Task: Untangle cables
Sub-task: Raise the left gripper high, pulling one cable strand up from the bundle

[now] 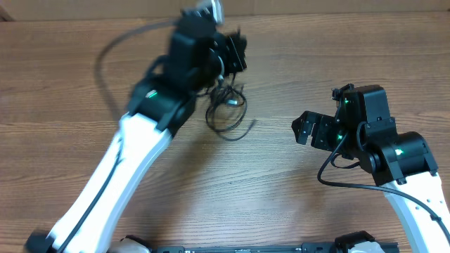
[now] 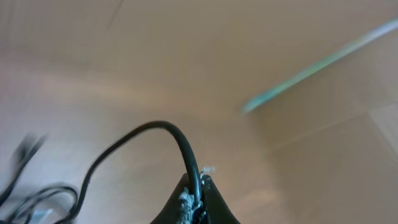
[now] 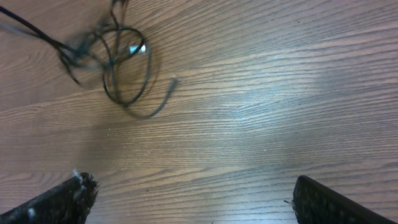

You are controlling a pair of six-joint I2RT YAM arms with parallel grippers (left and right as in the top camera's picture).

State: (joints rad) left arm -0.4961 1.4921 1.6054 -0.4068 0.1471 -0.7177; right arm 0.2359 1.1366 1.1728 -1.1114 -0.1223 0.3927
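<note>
The left jaws are clenched on one cord, which arches up and off to the left from the pinch in the left wrist view. The rest of the cables hang as a loose tangle above the surface, just on the robot's side of those jaws and beside the left arm, with a free tail curling out to the right. The right jaws stand released and wide, holding nothing, well apart from the tangle. Seen from the right wrist, the tangle sits ahead and to the left. The tangle is mostly loops with no clear long axis. The left arm is much nearer. The next move likely turns on the held cord running down into the tangle. Drawing it away should pull it free, if the right arm reaches leftward to pin the rest.
</note>
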